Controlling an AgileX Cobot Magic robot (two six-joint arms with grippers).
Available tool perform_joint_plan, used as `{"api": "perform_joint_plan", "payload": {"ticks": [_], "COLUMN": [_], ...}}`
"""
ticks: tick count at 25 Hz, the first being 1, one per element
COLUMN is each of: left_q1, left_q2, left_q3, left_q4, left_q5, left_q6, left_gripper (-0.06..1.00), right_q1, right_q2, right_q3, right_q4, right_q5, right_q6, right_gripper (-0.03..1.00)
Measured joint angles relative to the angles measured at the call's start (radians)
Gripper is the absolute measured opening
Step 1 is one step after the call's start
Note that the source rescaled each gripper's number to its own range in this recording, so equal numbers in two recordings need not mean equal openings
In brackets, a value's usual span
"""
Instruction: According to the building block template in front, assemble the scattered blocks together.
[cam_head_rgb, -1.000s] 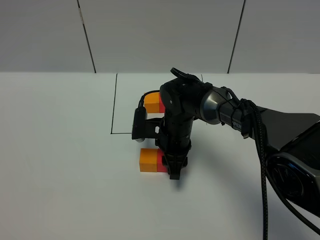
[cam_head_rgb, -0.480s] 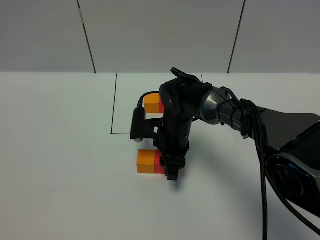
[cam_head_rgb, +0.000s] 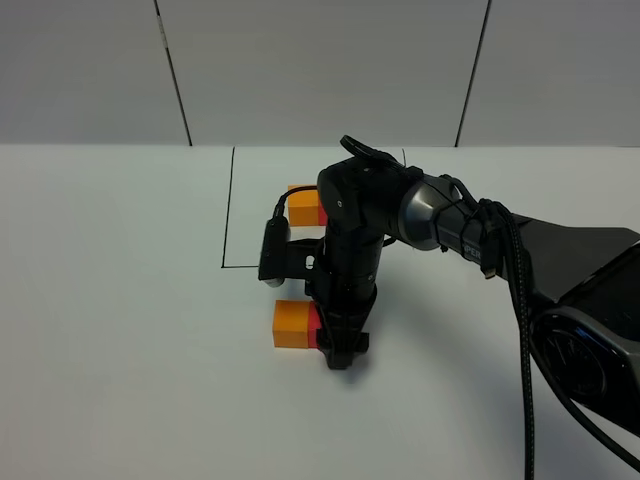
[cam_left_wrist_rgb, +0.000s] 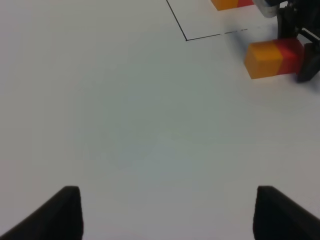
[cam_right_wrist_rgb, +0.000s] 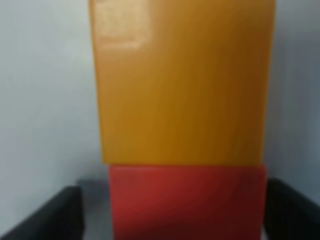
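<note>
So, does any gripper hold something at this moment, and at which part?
The right gripper is around the red cube, one finger at each side face; it has opened and no longer clamps it. The left gripper is open and holds nothing.

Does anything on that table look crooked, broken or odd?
Nothing stands out. The orange block and red block sit flush, like the template behind. The right gripper straddles the red one.

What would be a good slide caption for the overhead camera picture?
The right hand straddles the red block, which sits against the orange block, copying the orange-red template behind them.
</note>
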Motion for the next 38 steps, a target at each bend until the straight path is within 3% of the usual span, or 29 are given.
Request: {"api": "perform_joint_plan", "payload": {"ticks": [2, 5, 10, 24, 31, 34, 38], "left_q1": [0.0, 0.0, 0.0, 0.0, 0.0, 0.0, 0.0], "left_q2": [0.0, 0.0, 0.0, 0.0, 0.0, 0.0, 0.0], "left_q3": [0.0, 0.0, 0.0, 0.0, 0.0, 0.0, 0.0], "left_q4": [0.0, 0.001, 0.002, 0.002, 0.002, 0.002, 0.003], "left_q5": [0.0, 0.0, 0.0, 0.0, 0.0, 0.0, 0.0], "left_q6": [0.0, 0.0, 0.0, 0.0, 0.0, 0.0, 0.0], "left_gripper": [0.6, 0.6, 0.6, 0.6, 0.6, 0.6, 0.6], "right_q1": [0.0, 0.001, 0.001, 0.001, -0.007, -0.046, -0.17], "right_q2": [0.0, 0.0, 0.002, -0.152, -0.32, -0.373, -0.432], "right_q3": [0.0, -0.001, -0.001, 0.0, 0.0, 0.0, 0.001], "right_q4": [0.0, -0.031, -0.109, -0.062, -0.09, -0.142, -0.173], "right_q5": [-0.001, -0.018, 0.001, 0.09, 0.119, 0.122, 0.123], "right_q6": [0.014, 0.062, 0.144, 0.211, 0.369, 0.453, 0.575], "right_gripper": [0.88, 1.0, 1.0, 1.0, 1.0, 1.0, 1.0]}}
